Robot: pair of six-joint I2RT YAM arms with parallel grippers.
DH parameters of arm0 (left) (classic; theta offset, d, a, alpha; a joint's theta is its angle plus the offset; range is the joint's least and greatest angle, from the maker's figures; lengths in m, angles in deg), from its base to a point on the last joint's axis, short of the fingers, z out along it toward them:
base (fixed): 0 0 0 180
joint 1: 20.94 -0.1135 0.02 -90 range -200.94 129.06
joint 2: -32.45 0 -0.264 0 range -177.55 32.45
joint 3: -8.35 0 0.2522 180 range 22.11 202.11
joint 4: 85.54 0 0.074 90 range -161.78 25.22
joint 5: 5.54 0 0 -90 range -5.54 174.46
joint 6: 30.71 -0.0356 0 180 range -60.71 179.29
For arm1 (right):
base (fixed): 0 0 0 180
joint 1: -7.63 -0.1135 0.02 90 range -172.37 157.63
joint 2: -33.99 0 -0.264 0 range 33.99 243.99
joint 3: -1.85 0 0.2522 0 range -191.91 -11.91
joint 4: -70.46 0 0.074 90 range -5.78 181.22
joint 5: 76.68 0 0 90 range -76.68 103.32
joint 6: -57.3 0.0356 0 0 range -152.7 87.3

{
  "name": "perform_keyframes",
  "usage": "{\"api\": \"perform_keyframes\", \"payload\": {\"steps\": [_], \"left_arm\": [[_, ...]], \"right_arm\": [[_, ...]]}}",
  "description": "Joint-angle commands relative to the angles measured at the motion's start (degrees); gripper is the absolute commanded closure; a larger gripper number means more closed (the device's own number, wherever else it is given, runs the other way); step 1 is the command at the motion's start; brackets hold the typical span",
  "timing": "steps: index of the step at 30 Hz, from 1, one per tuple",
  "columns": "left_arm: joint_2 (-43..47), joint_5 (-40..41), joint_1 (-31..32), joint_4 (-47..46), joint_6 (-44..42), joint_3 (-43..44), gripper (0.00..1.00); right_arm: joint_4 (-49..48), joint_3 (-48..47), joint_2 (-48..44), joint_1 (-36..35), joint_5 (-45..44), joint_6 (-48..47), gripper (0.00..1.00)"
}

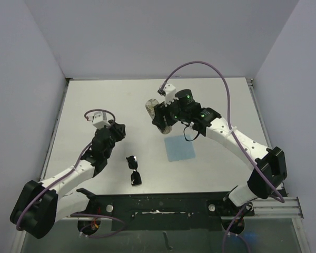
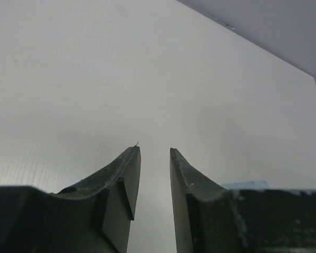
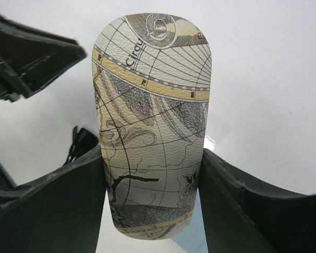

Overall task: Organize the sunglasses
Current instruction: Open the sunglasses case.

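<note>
The table (image 1: 121,100) is lit brightly from above; soft shadows are cast. It is washed out in the right wrist view

The sunglasses (image 1: 133,169) lie on the table (image 1: 221,105) near its front edge, left of centre, between the 2 arm bases. The cloth (image 1: 179,147) lies flat to their right and a little farther back, apart from them. Behind the cloth and slightly to its left, near the table's middle, the glasses case (image 1: 149,108) sits between the 2 fingers of the right gripper (image 1: 160,120). In the right wrist view, 1 finger presses on each long side of the case (image 3: 152,121). It is held up clear of the table. The left gripper (image 1: 116,130) is left of the sunglasses and farther back, well apart from the case, over bare table with nothing between its fingers.
</note>
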Motion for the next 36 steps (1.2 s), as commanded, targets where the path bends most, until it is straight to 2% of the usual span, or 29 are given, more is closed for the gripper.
{"api": "perform_keyframes", "payload": {"steps": [1,4,10,15,17,25,32,36], "left_arm": [[0.52,-7.60,0.41,-6.78,1.15,5.40,0.71],[0.77,-9.62,0.42,-9.36,0.44,6.39,0.71],[1.88,-15.61,0.33,-15.47,-0.63,6.72,0.69],[1.56,-21.84,0.25,-21.55,-0.26,6.86,0.60],[0.91,-26.01,0.33,-24.88,0.57,6.83,0.54],[-4.30,-39.36,-0.47,-39.50,8.10,7.15,0.48],[-9.67,-44.24,-2.90,-49.09,17.96,7.85,0.47],[-12.33,-44.31,-5.95,-55.74,18.62,7.10,0.47]], "right_arm": [[-8.62,1.00,-4.31,2.28,12.98,-1.91,1.00],[-13.09,2.46,-5.39,5.02,22.56,-0.85,1.00],[-17.68,3.28,-5.04,9.02,33.06,0.69,1.00],[-23.24,4.96,-4.34,10.94,40.05,4.10,1.00],[-25.07,5.70,-4.09,11.10,41.32,4.98,1.00],[-26.43,6.10,-2.63,11.20,44.32,5.05,1.00],[-26.42,7.23,-3.00,11.28,44.34,4.03,1.00],[-26.20,7.41,-3.04,11.19,44.18,3.69,1.00]]}}
